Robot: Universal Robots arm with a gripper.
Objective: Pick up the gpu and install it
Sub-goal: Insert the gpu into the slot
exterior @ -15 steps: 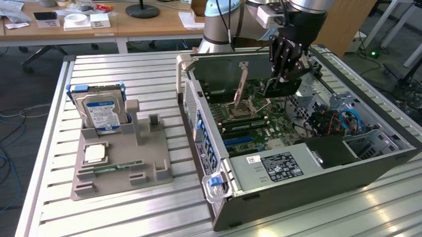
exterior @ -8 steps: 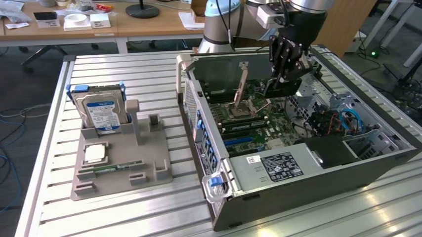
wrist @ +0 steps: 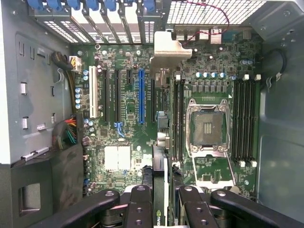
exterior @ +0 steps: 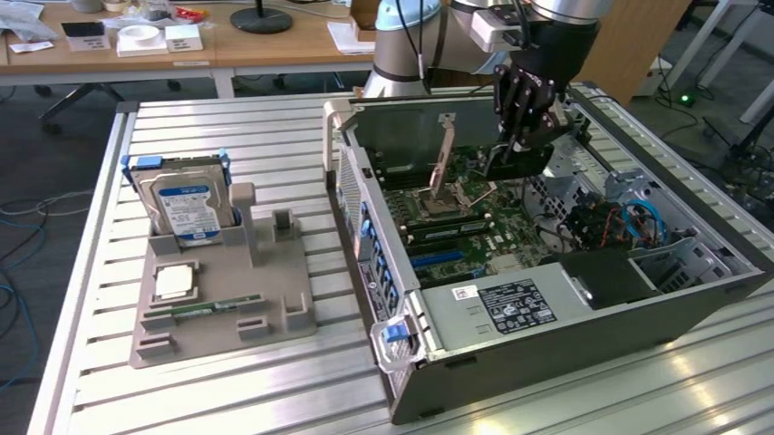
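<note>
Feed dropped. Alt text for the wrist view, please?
The gripper holds the gpu edge-on over the green motherboard inside an open computer case, its metal bracket nearest the case's vented wall. A long blue slot lies close beside it.

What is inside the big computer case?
A green motherboard with a blue slot and an empty processor socket. The gripper holds the gpu edge-on above it, covering the board strip underneath.
</note>
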